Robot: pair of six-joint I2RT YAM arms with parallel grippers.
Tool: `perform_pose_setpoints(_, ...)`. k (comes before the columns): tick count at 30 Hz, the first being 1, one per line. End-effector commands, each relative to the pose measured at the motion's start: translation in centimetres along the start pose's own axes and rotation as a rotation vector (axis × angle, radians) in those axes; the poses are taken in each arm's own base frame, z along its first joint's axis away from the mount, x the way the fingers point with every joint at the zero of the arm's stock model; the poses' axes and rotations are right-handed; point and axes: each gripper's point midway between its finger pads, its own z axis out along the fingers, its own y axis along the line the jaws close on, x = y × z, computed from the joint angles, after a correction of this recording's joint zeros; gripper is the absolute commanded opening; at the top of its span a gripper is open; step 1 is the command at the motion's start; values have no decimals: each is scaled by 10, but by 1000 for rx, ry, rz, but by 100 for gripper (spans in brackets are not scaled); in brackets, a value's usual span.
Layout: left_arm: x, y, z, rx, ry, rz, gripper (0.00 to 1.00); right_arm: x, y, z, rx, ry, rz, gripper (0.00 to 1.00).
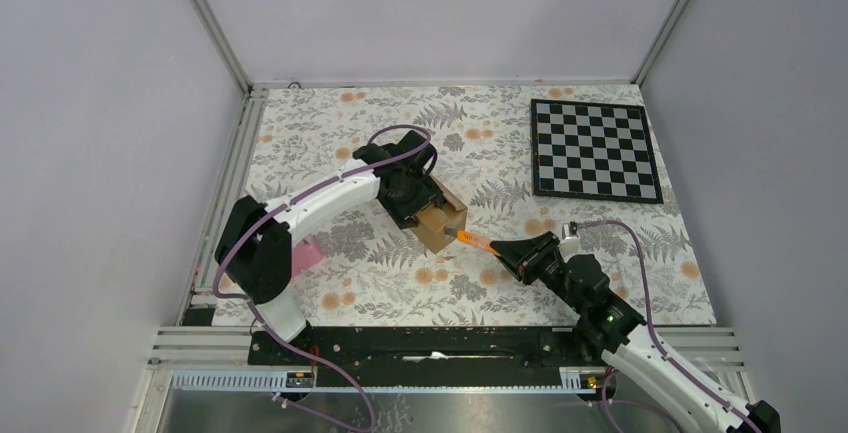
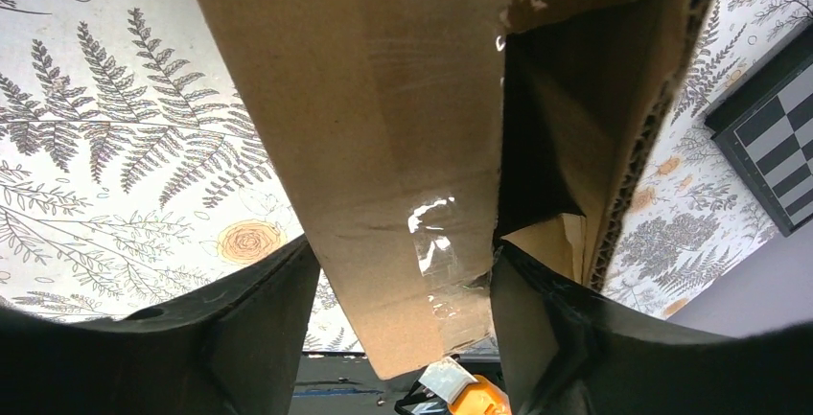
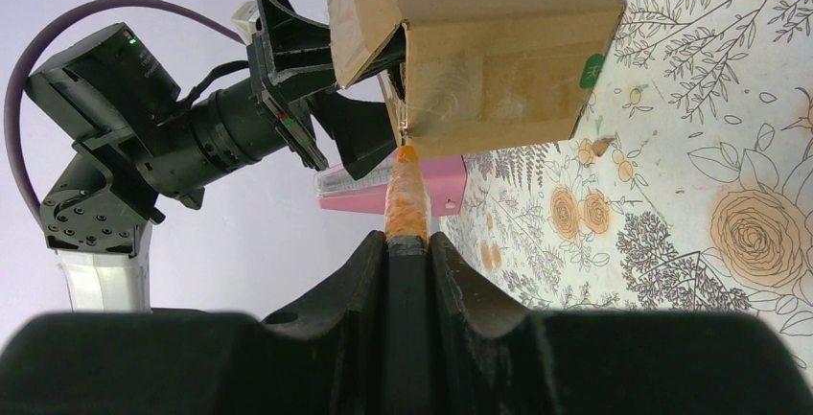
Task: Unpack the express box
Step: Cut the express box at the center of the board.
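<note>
right claw [image 3: 407,242]: pressed together on orange cutter [image 3: 406,185], cutter tip touching the taped seam of express box [image 3: 479,51] | left claw [image 2: 403,252]: fingers [image 2: 240,338] either side of a box flap, clamping not discernible | express box: mid-surface [image 1: 400,283], at 10 o'clock of right claw | chessboard [image 1: 595,150]: at 2 o'clock of express box

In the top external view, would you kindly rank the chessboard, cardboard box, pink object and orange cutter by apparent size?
Largest: the chessboard.
Next: the express box.
The pink object and the orange cutter are both partly hidden, so I cannot rank them.
</note>
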Motion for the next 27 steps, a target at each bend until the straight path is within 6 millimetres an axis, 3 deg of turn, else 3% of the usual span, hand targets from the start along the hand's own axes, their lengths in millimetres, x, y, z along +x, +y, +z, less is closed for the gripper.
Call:
perform_pose_setpoints(1,-1,8,1,-62,-20,-23,64,-9,6,3,-34,-52,-18,0)
perform_pose_setpoints(17,20,-1,-3,-25,94,74,37,-22,2,7,-23,-126,-83,0)
perform_pose_setpoints(27,33,-2,-9,2,135,110,27,-29,0,6,-14,-165,-91,0)
